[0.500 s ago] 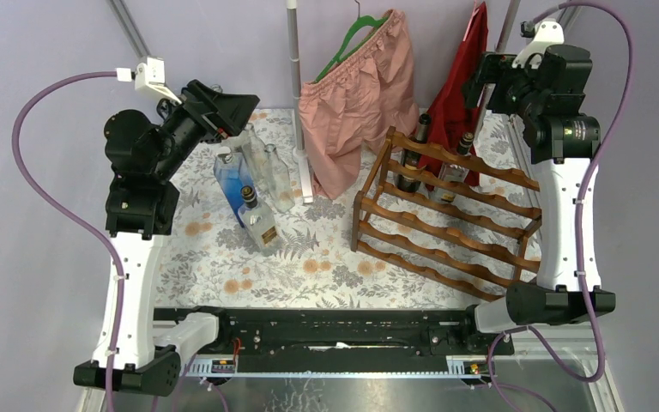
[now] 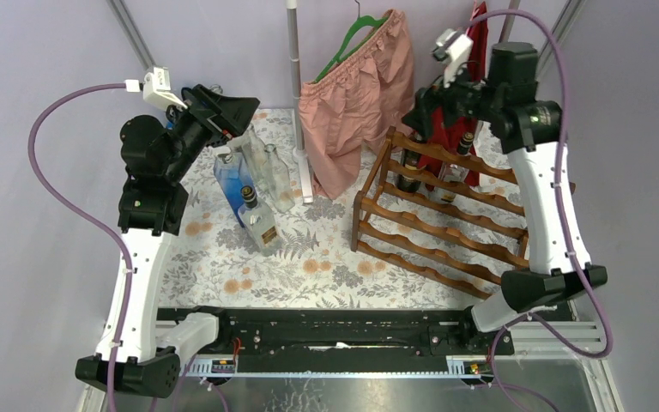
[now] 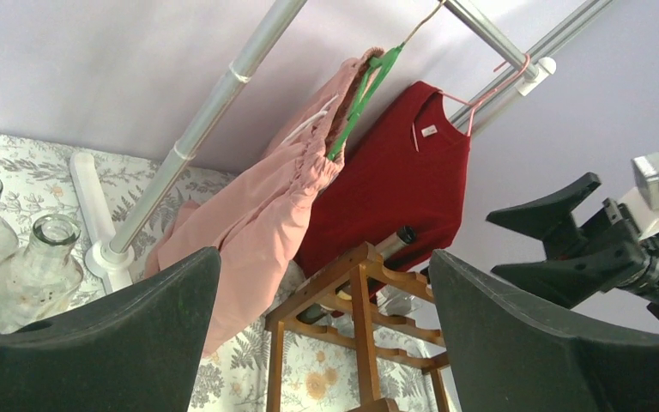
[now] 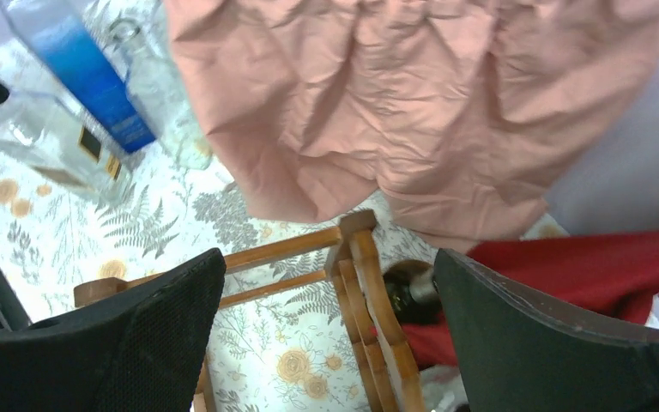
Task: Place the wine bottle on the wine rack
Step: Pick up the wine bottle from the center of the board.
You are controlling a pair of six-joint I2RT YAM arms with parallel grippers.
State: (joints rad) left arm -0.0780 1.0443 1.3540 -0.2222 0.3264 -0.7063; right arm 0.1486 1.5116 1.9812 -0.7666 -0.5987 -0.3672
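Bottles clustered left of wine rack, pink skirt hanging between, left gripper and right gripper both spread empty.

Wine rack, centre right: reddish-brown wood, smooth, with a low varnished sheen. Table covering was floral-printed and matt; cloth or paper could not be told. Bottles at lower left were clear glossy glass; blue bottle looked translucent and shiny. Pink garment: crinkled matt cloth. Red shirt: smoother matt cloth. Green hanger: glossy plastic. Pole: silvery satin metal. Left gripper fingers were matt black; right gripper fingers showed fine mesh-like grain.
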